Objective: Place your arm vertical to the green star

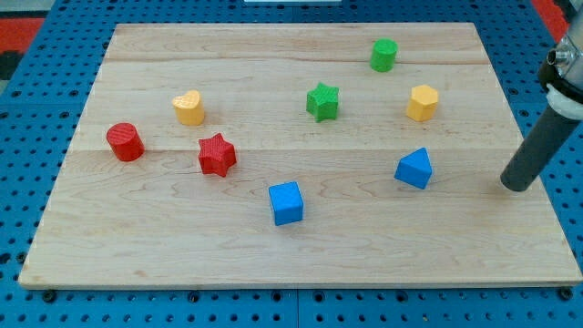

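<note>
Eight blocks dot your board (137, 246), and your bare tip (516, 187) holds nothing, parked far right of the green star (322, 101), unaligned.

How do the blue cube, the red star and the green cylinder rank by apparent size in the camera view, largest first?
1. blue cube
2. red star, nearly the same, so unsure
3. green cylinder, smallest, but farthest toward the view's top, so distance may explain it.

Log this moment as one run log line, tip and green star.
my tip: view's right, touching no block | green star: upper middle, untouched | nearest: blue block | status: tip not yet at star
</note>
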You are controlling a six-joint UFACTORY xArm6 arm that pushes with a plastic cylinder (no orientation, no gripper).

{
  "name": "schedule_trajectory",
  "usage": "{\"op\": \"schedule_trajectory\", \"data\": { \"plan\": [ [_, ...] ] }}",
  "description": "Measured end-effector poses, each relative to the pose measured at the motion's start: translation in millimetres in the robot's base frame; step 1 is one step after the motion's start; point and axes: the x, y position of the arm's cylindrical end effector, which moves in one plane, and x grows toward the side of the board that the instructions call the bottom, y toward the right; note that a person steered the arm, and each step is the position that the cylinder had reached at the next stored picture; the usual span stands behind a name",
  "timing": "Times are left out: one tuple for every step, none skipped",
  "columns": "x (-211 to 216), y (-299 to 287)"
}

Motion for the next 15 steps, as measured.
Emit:
{"op": "schedule_trajectory", "data": {
  "plan": [
    [-26, 0],
    [-31, 0],
    [-39, 0],
    [-58, -3],
    [-59, -3],
    [-59, -6],
    [-59, -62],
    [-59, -82],
    [-59, -90],
    [-59, -128],
    [-59, -162],
    [-59, -165],
    [-59, -165],
    [-59, -177],
    [-57, -263]
  ]
}}
